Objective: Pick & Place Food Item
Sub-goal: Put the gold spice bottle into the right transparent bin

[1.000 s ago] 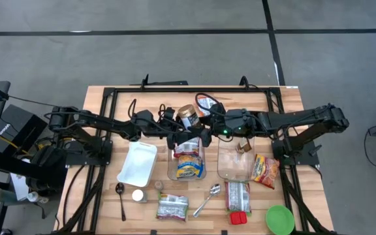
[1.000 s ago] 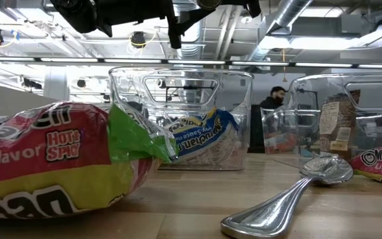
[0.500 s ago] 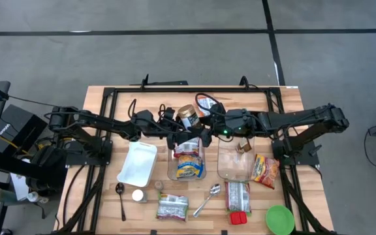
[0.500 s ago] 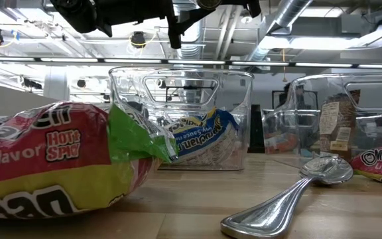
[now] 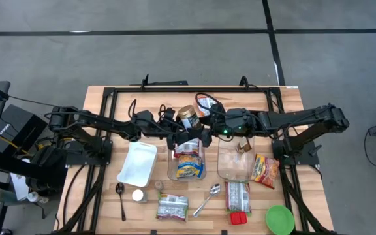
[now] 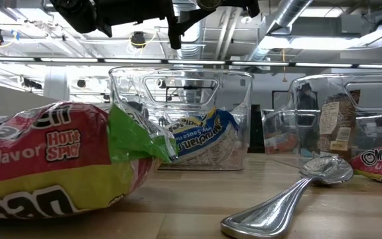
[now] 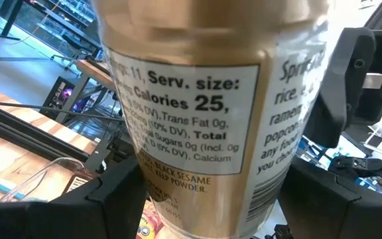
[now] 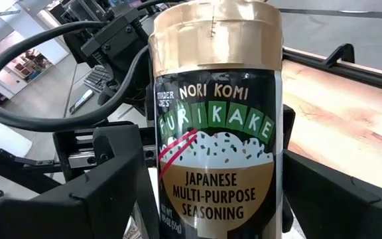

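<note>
I held the furikake jar (image 5: 187, 117) between both my grippers above the clear bin (image 6: 181, 119) — left gripper (image 5: 175, 126) clamped on it, right gripper (image 5: 205, 126) spread around it. My right wrist view alone showed its front label.

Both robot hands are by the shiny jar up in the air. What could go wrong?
The furikake jar hangs between the left gripper and right gripper, close to the clear bin. A badly timed letting-go might drop it onto the bin or the table. The crowded grippers might also bump.
</note>
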`<state>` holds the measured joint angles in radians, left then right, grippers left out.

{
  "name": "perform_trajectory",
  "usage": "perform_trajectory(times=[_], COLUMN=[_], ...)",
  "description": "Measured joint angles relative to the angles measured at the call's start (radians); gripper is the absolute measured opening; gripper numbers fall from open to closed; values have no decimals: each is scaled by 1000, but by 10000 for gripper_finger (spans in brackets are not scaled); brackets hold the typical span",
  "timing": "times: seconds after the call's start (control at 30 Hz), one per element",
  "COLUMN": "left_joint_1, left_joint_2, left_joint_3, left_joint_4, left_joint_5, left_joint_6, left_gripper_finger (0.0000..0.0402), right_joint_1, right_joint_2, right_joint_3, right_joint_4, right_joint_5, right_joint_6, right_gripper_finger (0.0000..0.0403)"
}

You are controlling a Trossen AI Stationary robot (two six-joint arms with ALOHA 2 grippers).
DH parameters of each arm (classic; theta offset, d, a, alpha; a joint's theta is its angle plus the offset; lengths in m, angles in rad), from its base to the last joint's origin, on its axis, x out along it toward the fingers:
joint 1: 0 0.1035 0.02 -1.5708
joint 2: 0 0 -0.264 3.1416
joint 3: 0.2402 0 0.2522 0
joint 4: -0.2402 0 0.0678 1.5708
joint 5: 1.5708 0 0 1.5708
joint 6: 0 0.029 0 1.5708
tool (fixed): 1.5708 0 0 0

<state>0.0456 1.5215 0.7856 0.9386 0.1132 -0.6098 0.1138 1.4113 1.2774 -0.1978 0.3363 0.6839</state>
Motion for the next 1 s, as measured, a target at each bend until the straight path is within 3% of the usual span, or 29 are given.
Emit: perform_trajectory(times=[0.27,0.57,0.8,1.0], left_joint_1=[0,0,0,-1], left_joint_2=[0,0,0,0], left_joint_3=[0,0,0,0], left_joint_4=[-17,-35,-48,-159], left_joint_5=[0,1,70,118], left_joint_6=[0,2,14,39], left_gripper_finger=[276,275,275,275], right_joint_1=[-6,-11,-14,-13], right_joint_2=[-15,-114,-203,-257], right_joint_3=[1,0,1,0], right_joint_4=[-16,-129,-209,-299], right_joint_5=[0,2,5,4], right_joint_6=[-10,-11,-27,-29], right_gripper_finger=[344,344,344,344])
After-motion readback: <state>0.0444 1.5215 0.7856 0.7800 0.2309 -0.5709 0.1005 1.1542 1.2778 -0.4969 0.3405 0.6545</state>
